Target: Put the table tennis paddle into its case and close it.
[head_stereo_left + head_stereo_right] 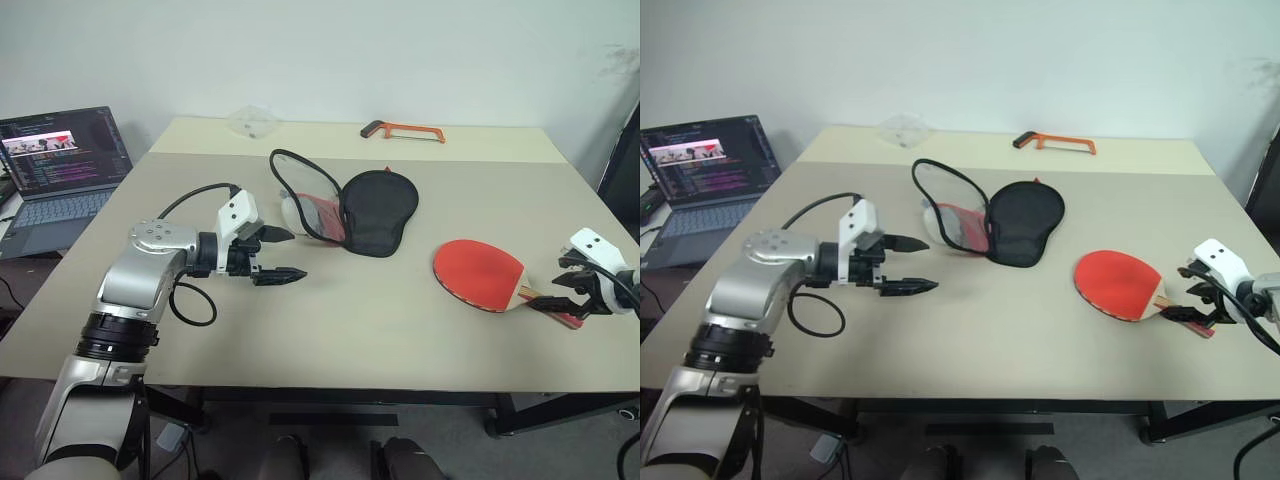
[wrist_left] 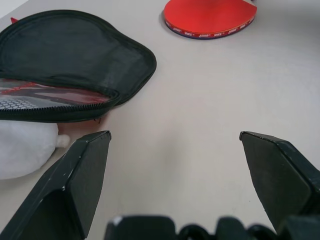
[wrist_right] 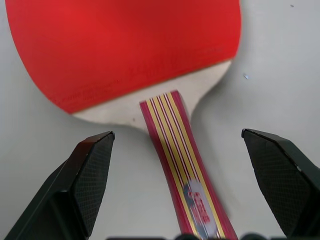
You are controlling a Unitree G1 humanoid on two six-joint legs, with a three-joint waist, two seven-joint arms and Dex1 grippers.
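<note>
The table tennis paddle (image 1: 478, 274) lies flat on the table at the right, red face up, its striped handle (image 3: 170, 130) pointing toward the right edge. My right gripper (image 1: 562, 290) is open, one finger on each side of the handle and not closed on it. The case (image 1: 378, 210) lies unzipped at the table's middle, black side up, with its red flap (image 1: 325, 215) showing on the left. My left gripper (image 1: 290, 255) hovers open and empty to the left of the case, pointing at it. The left wrist view has the case (image 2: 75, 55) and, farther off, the paddle (image 2: 210, 17).
A white fluffy lump (image 1: 290, 212) sits against the case's left side, and the black rim of its open clear cover loops out from the case. An orange hacksaw (image 1: 405, 130) and a clear plastic piece (image 1: 252, 122) lie at the far edge. A laptop (image 1: 60, 165) stands on a side table to the left.
</note>
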